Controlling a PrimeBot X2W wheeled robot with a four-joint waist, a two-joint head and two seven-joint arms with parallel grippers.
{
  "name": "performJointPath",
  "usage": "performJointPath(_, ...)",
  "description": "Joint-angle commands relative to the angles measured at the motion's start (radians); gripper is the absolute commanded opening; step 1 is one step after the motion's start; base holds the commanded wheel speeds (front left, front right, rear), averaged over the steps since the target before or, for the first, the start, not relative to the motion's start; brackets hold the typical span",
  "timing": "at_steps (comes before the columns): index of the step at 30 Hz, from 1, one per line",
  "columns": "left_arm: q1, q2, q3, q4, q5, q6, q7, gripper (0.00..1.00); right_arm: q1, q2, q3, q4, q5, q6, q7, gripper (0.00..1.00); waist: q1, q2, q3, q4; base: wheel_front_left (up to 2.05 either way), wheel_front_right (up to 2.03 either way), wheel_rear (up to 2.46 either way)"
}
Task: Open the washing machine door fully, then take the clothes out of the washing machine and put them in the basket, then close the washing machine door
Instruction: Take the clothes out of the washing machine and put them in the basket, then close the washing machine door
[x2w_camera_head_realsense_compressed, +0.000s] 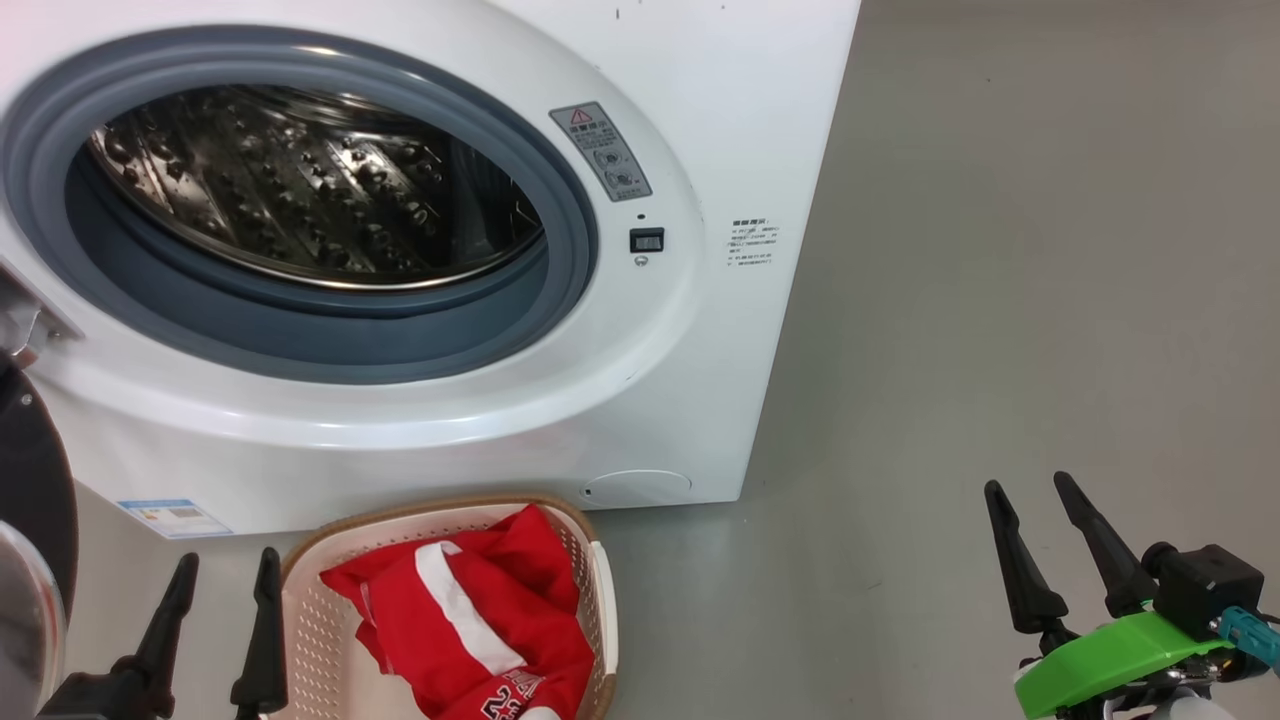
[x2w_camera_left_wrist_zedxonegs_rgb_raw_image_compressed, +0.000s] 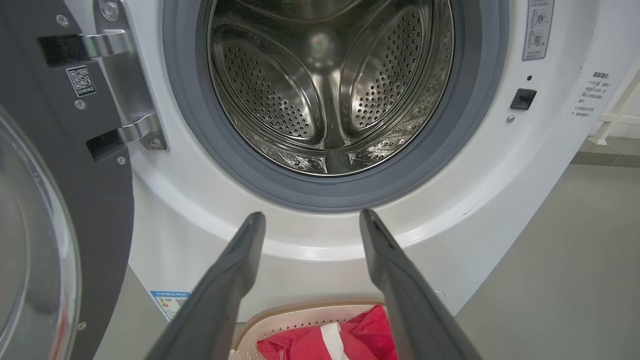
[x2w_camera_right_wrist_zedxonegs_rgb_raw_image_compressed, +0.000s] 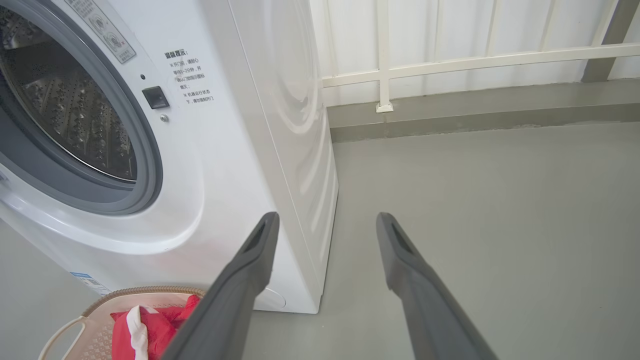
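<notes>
The washing machine (x2w_camera_head_realsense_compressed: 700, 120) stands on the grey floor (x2w_camera_head_realsense_compressed: 1000, 300). Its round opening w/ the grey gasket (x2w_camera_head_realsense_compressed: 330, 340) shows the steel drum (x2w_camera_head_realsense_compressed: 300, 190). The washing machine door (x2w_camera_head_realsense_compressed: 35, 470) is swung open to the left side. Its black rim & part of the glass are seen there, carried on metal hinges (x2w_camera_left_wrist_zedxonegs_rgb_raw_image_compressed: 125, 130). The basket (x2w_camera_head_realsense_compressed: 320, 620) sits on the floor just in front of the machine, near the small blue label (x2w_camera_head_realsense_compressed: 175, 517). The clothes (x2w_camera_head_realsense_compressed: 470, 620), red w/ a white stripe, lie in a heap inside the basket. The left gripper (x2w_camera_head_realsense_compressed: 229, 556) hangs beside the basket's left rim, fingers wide apart, holding nothing. The right gripper (x2w_camera_head_realsense_compressed: 1027, 483) is well apart to the right, above the floor, fingers also wide & nothing between them. Far behind, right of the machine, there is a white railing (x2w_camera_right_wrist_zedxonegs_rgb_raw_image_compressed: 450, 62).
</notes>
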Motion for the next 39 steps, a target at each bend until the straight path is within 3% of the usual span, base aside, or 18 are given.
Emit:
performJointPath(1,-0.017,0.014,0.037,-0.023,0.007,-0.003,-0.012,1.0,0.006,-0.015,0.019,-0.024,0.0,0.002,-0.008,1.0,0.0,0.0,-0.002,0.001,0.0,0.0,0.0)
performJointPath(11,-0.014,0.019,0.028,-0.011,0.01,-0.003,-0.012,1.0,0.014,-0.014,0.018,-0.024,-0.001,0.002,-0.008,1.0,0.0,0.0,-0.013,0.003,-0.34,0.34,0.0)
performJointPath(28,0.011,0.024,0.015,-0.008,-0.008,-0.003,-0.012,1.0,0.026,-0.014,0.023,-0.023,0.003,0.002,-0.008,1.0,0.0,0.0,-0.033,0.004,-1.66,1.55,0.11)
performJointPath(39,0.003,0.023,0.006,-0.009,-0.01,-0.003,-0.012,1.0,0.026,-0.016,0.023,-0.023,0.001,0.002,-0.008,1.0,0.0,0.0,-0.035,0.007,-0.44,0.44,0.0)
